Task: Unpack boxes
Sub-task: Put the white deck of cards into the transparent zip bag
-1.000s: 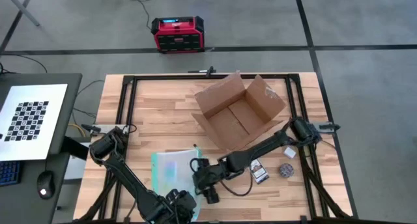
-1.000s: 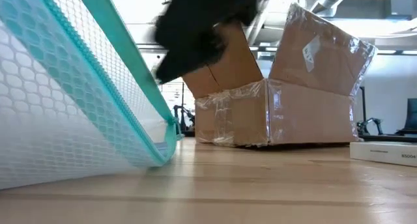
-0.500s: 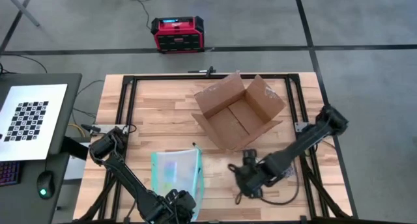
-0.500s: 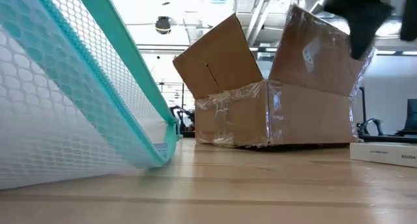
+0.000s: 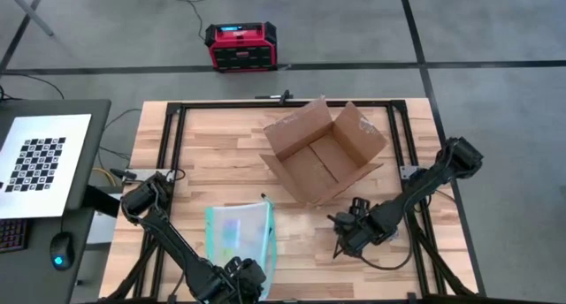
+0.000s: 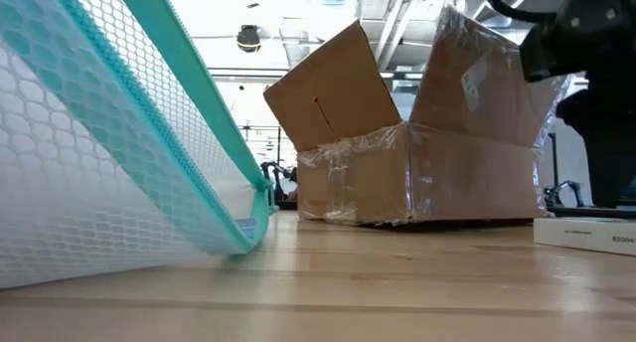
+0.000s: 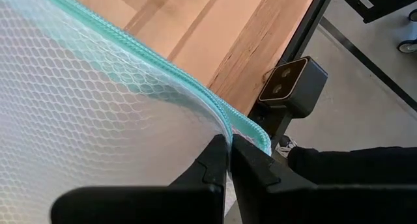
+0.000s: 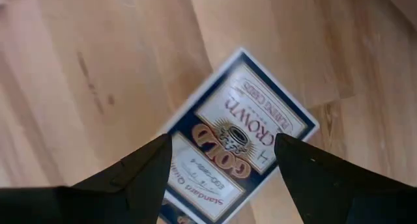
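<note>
The brown cardboard box (image 5: 323,154) stands open on the table's far middle, flaps up, clear tape on its sides (image 6: 417,173). My right gripper (image 8: 221,146) is open above a blue-and-white playing-card pack (image 8: 241,139) that lies flat on the table right of centre. One finger stands on each side of the pack without touching it. In the high view the gripper (image 5: 354,229) hides the pack. My left gripper (image 5: 240,270) is at the near edge, shut on the clear teal-edged mesh pouch (image 5: 239,238). My left gripper pinches the pouch's teal zipper edge (image 7: 221,120) between its two shut fingers, at the pouch's near end. That end is raised and the pouch slopes down (image 6: 149,143) to the table farther in.
A flat white packet (image 6: 586,233) lies on the table at the right in the low view. The black table frame (image 5: 407,171) runs along the right side. A red and black case (image 5: 240,46) sits on the floor beyond the far edge. Bare wood lies left of the box.
My right gripper has swung from beside the pouch toward the table's right edge, and now hangs over the card pack. The pouch, the box and my left gripper have stayed put.
</note>
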